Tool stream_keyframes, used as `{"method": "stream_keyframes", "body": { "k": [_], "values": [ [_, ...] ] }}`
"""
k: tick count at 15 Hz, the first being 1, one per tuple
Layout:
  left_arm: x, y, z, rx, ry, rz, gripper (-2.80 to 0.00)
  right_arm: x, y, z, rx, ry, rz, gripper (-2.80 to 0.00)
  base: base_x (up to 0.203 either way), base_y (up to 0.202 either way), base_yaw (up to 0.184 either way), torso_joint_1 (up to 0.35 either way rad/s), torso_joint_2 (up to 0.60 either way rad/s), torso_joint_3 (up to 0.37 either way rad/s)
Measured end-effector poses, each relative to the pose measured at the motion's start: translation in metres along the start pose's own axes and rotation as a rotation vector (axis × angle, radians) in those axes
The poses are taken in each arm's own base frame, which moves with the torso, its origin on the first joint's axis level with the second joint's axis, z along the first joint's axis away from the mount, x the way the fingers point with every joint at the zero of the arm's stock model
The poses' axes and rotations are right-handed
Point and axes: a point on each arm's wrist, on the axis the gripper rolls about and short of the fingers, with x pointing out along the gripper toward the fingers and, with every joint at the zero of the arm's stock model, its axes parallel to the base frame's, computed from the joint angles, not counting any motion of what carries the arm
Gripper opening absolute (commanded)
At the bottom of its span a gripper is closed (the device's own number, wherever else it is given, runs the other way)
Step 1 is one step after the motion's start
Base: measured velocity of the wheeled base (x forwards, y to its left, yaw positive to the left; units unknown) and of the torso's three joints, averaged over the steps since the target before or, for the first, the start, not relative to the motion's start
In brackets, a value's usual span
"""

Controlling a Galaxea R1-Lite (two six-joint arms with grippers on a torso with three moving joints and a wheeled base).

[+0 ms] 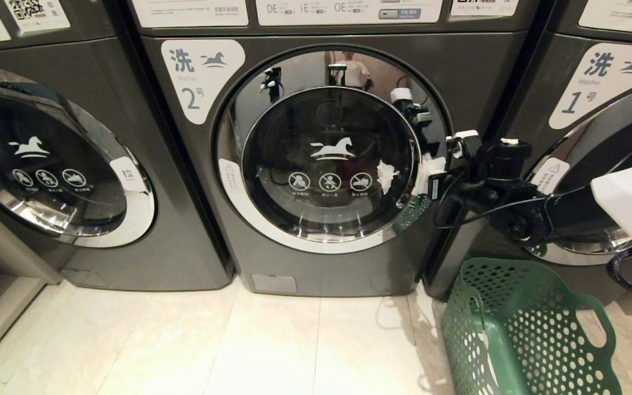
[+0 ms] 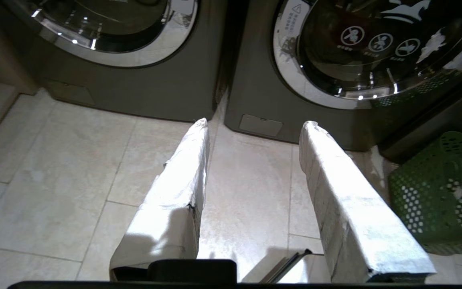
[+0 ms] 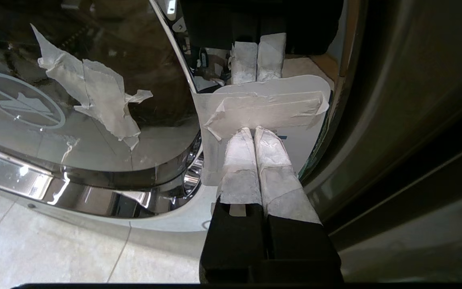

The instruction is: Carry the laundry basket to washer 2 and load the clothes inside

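Three dark grey front-load washers in a row w/ chrome-rimmed glass doors; we're facing washer 2 (image 1: 327,159) in the middle, door shut, white label w/ numeral 2 at upper left. Right tool (image 3: 254,130): taped fingers pressed together, tips on the white taped tab (image 3: 269,108) at the door's right edge, nothing pinched. Left tool (image 2: 255,124): fingers spread, empty, over the pale tiled floor (image 2: 54,180) in front of the washers. Dark green perforated plastic laundry basket (image 1: 524,329) stands on the floor at the right, below the right arm, in front of washer 1 (image 1: 601,82). Can't tell whether clothes are in the basket.
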Motion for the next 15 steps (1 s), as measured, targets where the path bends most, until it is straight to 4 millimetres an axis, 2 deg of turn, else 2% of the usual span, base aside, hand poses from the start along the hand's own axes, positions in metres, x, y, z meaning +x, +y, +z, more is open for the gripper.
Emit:
{"method": "stream_keyframes", "body": {
  "k": [5,6,8,10,11,15],
  "values": [
    [-0.012,-0.006,-0.020,0.000,-0.005,0.039,-2.80,0.012,0.000,-0.007,0.001,-0.041,-0.032,-2.80,0.000,0.000,0.000,0.000,0.00,0.000],
    [-0.014,-0.008,-0.022,0.002,-0.006,0.037,-2.80,0.007,-0.001,-0.007,0.001,-0.034,-0.038,-2.80,0.000,0.000,0.000,0.000,0.00,0.000],
    [-0.018,-0.011,-0.026,0.020,-0.008,0.032,-2.80,-0.017,0.004,-0.008,-0.002,0.059,-0.021,-2.80,0.000,0.000,0.000,0.013,0.00,-0.004],
    [-0.021,-0.015,-0.033,0.056,-0.005,0.013,-2.80,-0.062,0.011,0.005,-0.004,0.143,0.020,-2.80,0.000,0.000,0.000,0.000,0.00,0.000],
    [-0.021,-0.017,-0.040,0.070,0.002,0.008,-2.80,-0.094,0.014,0.006,-0.007,0.209,0.045,-2.80,0.000,0.000,0.000,0.000,0.00,0.000],
    [-0.013,-0.027,-0.081,0.107,0.078,-0.021,-2.80,-0.245,0.014,-0.028,-0.006,0.432,0.104,-2.80,0.000,0.000,0.000,0.000,0.00,0.000]
  ]
}}
